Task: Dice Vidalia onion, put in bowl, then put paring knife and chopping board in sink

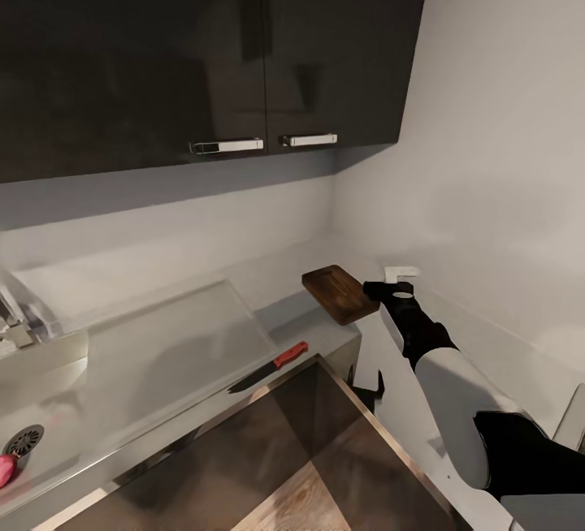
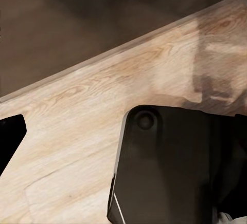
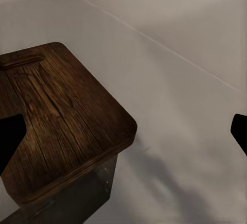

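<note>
- Right wrist view: right gripper has its fingers spread wide with nothing held, one dark fingertip over the brown wooden rectangular chopping board.
- Advice: approach the board's overhanging edge squarely before closing.
- Red-handled paring knife lies near the board, on the glossy grey countertop.
- Brushed-steel sink, well apart from the board, holds a pinkish object.
- Left gripper is open and empty.

brown grained chopping board (dark); red-handled paring knife

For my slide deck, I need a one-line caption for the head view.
Right arm reaches toward the chopping board on the countertop; paring knife lies on the drainboard.
</note>
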Robot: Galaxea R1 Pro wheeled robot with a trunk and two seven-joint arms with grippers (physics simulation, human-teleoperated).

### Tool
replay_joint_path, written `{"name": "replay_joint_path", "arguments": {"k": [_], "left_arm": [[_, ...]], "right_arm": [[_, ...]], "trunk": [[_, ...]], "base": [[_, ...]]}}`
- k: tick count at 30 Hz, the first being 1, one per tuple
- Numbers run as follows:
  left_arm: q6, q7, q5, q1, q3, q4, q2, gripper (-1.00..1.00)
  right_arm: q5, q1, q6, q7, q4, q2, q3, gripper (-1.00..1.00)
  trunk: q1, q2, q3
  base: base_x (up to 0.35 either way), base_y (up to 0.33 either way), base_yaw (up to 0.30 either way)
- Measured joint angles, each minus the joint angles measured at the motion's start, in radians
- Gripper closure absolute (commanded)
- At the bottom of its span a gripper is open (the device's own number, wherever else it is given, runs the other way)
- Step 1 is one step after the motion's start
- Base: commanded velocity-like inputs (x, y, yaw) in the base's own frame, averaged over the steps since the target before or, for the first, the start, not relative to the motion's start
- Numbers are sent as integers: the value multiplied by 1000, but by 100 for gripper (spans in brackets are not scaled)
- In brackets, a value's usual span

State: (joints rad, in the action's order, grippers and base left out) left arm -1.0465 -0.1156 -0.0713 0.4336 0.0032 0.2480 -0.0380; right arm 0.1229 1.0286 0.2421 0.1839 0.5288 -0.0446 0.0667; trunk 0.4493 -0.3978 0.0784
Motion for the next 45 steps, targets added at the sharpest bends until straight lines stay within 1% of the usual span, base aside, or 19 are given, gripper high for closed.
{"name": "replay_joint_path", "arguments": {"k": [3, 6, 17, 29, 31, 34, 36, 40, 41, 42, 43, 44, 45], "left_arm": [[0, 0, 0, 0, 0, 0, 0, -100], [0, 0, 0, 0, 2, -21, 0, -100], [0, 0, 0, 0, 3, -32, -1, -100], [0, 3, 2, 0, 0, -26, -1, -100], [0, 3, 2, 0, 1, -11, -1, -100], [0, 1, 3, 0, 2, 50, -1, -100], [0, 0, 4, 0, 0, 113, -2, -100], [0, 0, 3, 0, 0, 190, -5, -100], [3, 0, 3, 0, 0, 199, -5, -100], [45, 0, 4, 0, -1, 220, -6, -100], [139, 0, 6, 0, -4, 271, -5, -100], [175, -1, 5, 0, -4, 291, -4, -100], [245, -1, 6, 0, -5, 329, -1, -100]], "right_arm": [[0, 0, 0, 0, 0, -1, 0, -100], [0, 0, 0, 0, 0, -1, 0, -100], [2, 0, -2, 0, -2, 0, 0, -100], [2, 0, -2, 0, -3, 0, 0, -100], [1, 0, -2, 0, -3, 0, 0, -100], [1, 0, -2, 0, -3, 0, 0, -100], [0, 0, -2, 0, -3, 0, 0, -100], [0, 0, -2, 0, -3, 0, 0, -100], [0, 0, -2, 0, -3, 0, 0, -100], [0, 0, -2, -1, -3, 0, -1, -100], [0, 0, -2, 0, -3, 0, -1, -100], [0, 0, -2, 0, -3, 0, -1, -100], [0, 0, -2, 0, -3, 0, -1, -100]], "trunk": [[0, 0, 0], [0, 0, 0], [-1, 0, 0], [0, 0, 0], [0, 0, 0], [0, 0, 0], [0, 0, 0], [0, 0, 0], [0, 0, 0], [0, 0, 0], [0, 0, 0], [0, 0, 0], [0, 0, 0]], "base": [[18, 0, 0], [151, 0, 0], [304, 0, 0], [30, 0, 0], [0, 0, 0], [0, 0, 0], [0, 0, 0], [0, 0, 0], [0, 0, 0], [0, 0, 0], [0, 0, 0], [0, 0, 0], [0, 0, 0]]}}
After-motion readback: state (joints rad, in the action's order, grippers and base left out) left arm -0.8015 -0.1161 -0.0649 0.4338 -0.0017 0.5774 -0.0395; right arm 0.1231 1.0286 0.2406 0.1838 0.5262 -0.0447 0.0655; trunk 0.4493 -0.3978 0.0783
